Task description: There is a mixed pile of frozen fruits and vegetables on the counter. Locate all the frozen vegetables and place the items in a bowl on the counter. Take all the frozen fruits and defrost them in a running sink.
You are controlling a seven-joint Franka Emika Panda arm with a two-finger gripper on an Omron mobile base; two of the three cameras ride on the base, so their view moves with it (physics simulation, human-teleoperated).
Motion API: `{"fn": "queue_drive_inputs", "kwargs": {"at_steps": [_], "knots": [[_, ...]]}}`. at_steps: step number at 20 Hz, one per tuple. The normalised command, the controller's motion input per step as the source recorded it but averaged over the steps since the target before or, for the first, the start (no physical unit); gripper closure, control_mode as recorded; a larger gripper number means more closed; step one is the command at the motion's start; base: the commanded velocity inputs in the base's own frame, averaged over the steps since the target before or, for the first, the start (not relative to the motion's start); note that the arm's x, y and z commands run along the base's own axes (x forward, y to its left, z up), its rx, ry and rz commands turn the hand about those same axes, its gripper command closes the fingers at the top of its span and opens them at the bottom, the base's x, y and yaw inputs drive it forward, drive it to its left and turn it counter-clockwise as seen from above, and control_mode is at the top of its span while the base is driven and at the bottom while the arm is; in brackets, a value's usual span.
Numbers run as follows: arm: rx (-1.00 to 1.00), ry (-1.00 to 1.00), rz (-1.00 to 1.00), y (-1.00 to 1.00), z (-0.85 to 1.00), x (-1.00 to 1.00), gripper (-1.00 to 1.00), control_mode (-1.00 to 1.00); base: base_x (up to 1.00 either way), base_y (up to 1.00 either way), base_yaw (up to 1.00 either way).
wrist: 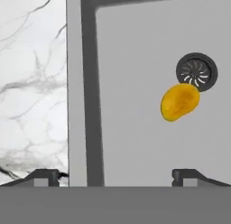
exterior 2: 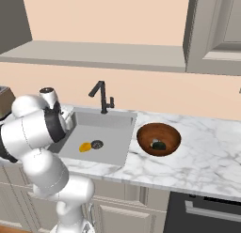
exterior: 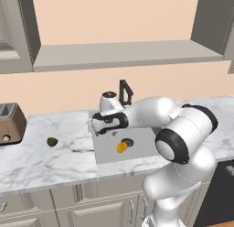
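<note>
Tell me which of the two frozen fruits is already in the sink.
The orange-yellow fruit: it lies in the sink basin beside the round drain. The small olive-green fruit sits on the counter, near the toaster.

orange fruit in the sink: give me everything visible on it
The orange-yellow fruit is a smooth, plain oval, deeper orange toward its middle, with no stem or markings visible. It lies loose on the flat grey floor of the sink, right beside the round drain, appearing to overlap its rim. Nothing holds it.
</note>
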Motion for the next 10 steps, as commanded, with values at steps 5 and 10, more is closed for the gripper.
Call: {"fn": "queue_drive_inputs", "kwargs": {"at_steps": [5,10], "knots": [[-0.04,-0.04,0.15,0.94,0.05,0.00,-1.00,-1.00,0.00,0.00,0.00],[0.00,-0.04,0.18,0.82,0.04,0.00,-1.00,-1.00,0.00,0.00,0.00]]}}
